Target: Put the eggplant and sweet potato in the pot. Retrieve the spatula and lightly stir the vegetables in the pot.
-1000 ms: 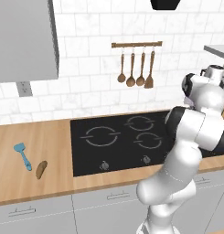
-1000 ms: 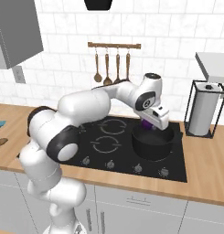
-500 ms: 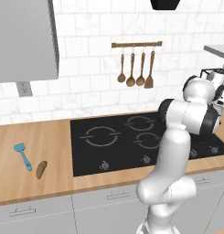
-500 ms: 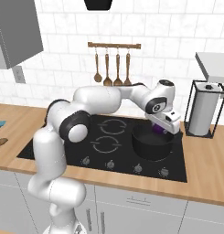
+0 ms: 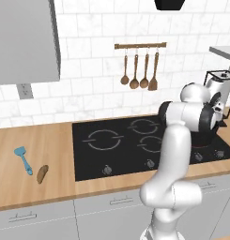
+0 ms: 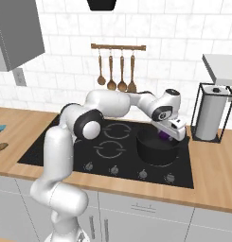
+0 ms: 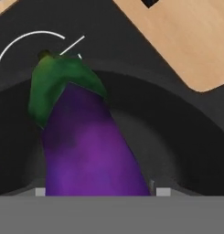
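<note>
My gripper (image 6: 175,131) hangs just over the black pot (image 6: 157,150) on the hob's right front burner, shut on the purple eggplant (image 6: 163,135). In the hand view the eggplant (image 7: 86,146), green cap pointing away, sits between my fingertips above the pot's dark inside (image 7: 186,151). Far off on the left wooden counter lie the light-blue spatula (image 5: 23,158) and, just right of it, the orange-brown sweet potato (image 5: 42,174). My arm hides most of the pot in the left base view.
The black hob (image 6: 108,146) has knobs along its front edge. Wooden spoons and a wooden spatula (image 6: 116,71) hang on a wall rail behind it. A paper towel roll in a wire stand (image 6: 211,112) is close to the pot's right side.
The arm has stretched out to the right, and the gripper with the eggplant has moved a little right and lower over the pot. Spatula and sweet potato have not moved.
</note>
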